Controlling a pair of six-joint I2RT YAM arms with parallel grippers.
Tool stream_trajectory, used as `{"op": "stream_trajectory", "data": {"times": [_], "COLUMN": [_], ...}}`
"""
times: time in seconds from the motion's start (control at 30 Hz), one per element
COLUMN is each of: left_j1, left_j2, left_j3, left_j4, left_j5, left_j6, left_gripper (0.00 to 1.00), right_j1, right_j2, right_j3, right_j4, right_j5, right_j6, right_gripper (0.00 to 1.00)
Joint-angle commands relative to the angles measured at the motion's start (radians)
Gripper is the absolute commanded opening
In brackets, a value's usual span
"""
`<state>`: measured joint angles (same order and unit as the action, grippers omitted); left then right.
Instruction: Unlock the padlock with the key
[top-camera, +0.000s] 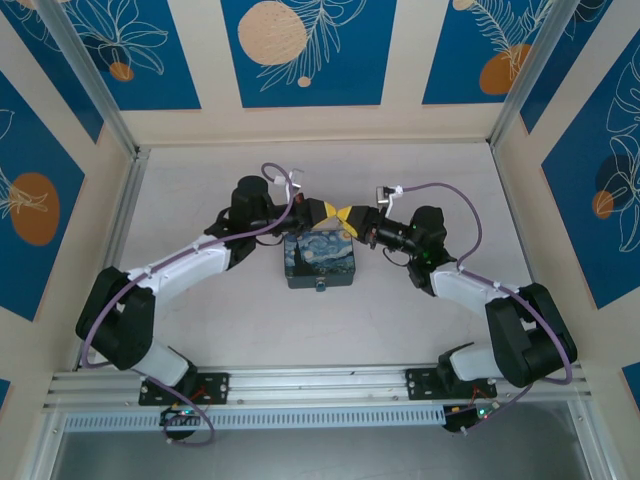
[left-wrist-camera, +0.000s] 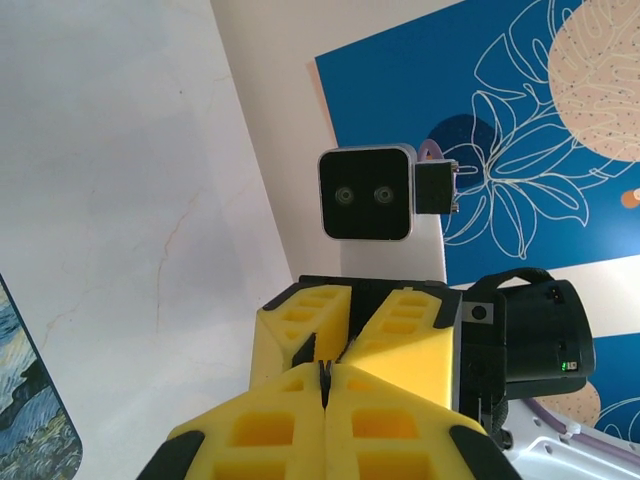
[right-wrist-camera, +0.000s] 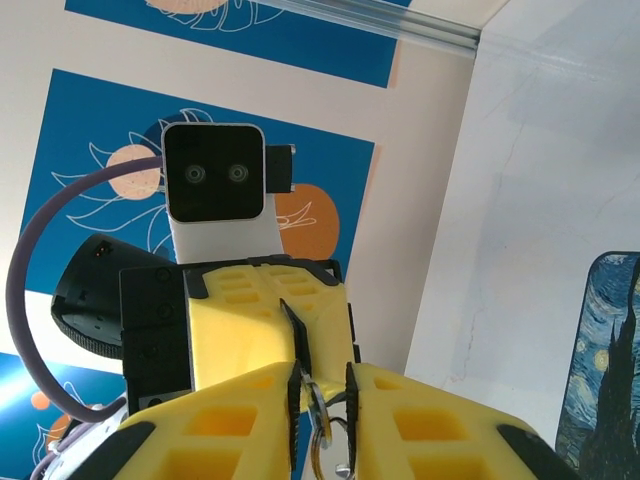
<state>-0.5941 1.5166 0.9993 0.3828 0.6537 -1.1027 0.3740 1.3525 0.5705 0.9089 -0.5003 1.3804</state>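
Both grippers meet tip to tip in the air above the painted tin (top-camera: 320, 258). My left gripper (top-camera: 328, 211) is shut, with a thin dark sliver of the key (left-wrist-camera: 327, 372) pinched between its fingertips. The key's round head and ring (right-wrist-camera: 318, 405) stick into the narrow gap of my right gripper (right-wrist-camera: 322, 385). That gripper's pads stand slightly apart on either side of the head, which leans on one pad. The padlock (top-camera: 320, 288) is a tiny dark piece on the tin's near side, below both grippers.
The tin's edge appears in the left wrist view (left-wrist-camera: 30, 400) and in the right wrist view (right-wrist-camera: 605, 370). Blue patterned walls (top-camera: 300, 50) close the table in at the back and sides. The white tabletop (top-camera: 400, 320) spreads around the tin.
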Motion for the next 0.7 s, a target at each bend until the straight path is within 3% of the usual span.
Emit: {"op": "stream_trajectory", "data": {"times": [0.0,0.33,0.43,0.63,0.67], "left_j1": [-0.011,-0.01,-0.011,-0.011,-0.01], "left_j2": [0.014,0.013,0.013,0.003,-0.006], "left_j3": [0.004,-0.003,-0.005,-0.007,-0.005], "left_j4": [0.04,0.042,0.042,0.028,0.006], "left_j5": [-0.005,-0.008,-0.012,-0.024,-0.035], "left_j6": [-0.011,-0.01,-0.011,-0.01,-0.003], "left_gripper": [0.0,0.0,0.0,0.0,0.06], "right_j1": [0.008,0.003,0.003,0.002,-0.002], "right_j2": [-0.003,-0.005,-0.003,-0.01,-0.018], "right_j3": [-0.018,-0.023,-0.023,-0.029,-0.033], "right_j4": [0.031,0.031,0.033,0.03,0.019], "right_j5": [0.012,0.015,0.013,0.012,0.017], "right_j6": [0.001,0.007,0.008,0.01,0.008], "right_gripper": [0.21,0.09,0.0,0.0,0.0]}}
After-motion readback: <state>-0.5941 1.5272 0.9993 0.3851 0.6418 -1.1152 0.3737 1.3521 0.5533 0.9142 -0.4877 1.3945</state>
